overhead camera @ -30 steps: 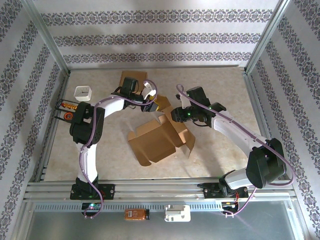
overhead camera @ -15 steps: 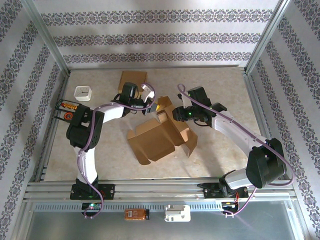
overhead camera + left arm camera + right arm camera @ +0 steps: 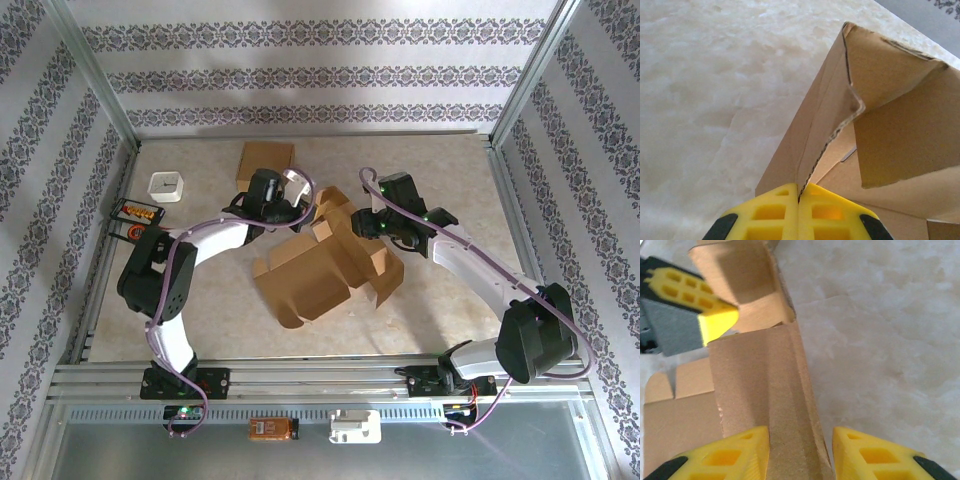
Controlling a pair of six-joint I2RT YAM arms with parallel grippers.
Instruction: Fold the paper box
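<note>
I am looking at the brown corrugated paper box (image 3: 310, 275) lying half-opened in the middle of the beige marbled table (image 3: 450, 170), its flaps splaying outward between the 2 arms. Any marking on the orange-and-black object (image 3: 135, 213) at the table's left edge is coming through too small for me to read. The overhead camera is giving me the surroundings: a small white square container (image 3: 166, 186) near the far left corner and a flat brown cardboard sheet (image 3: 266, 160) lying beyond the box, both apart from it. The left wrist camera is showing me what the overhead cannot: the left gripper (image 3: 799, 192) is clamping its 2 yellow ribbed fingers fully together on the thin edge of an upright flap, whose torn, fluted rim is curling near the top. The right wrist camera is showing the right gripper (image 3: 801, 440) holding its jaws apart, straddling a creased box wall that is running between them; I cannot tell whether the pads are pressing it. That same view is catching 1 yellow finger of the left gripper at the far flap.
</note>
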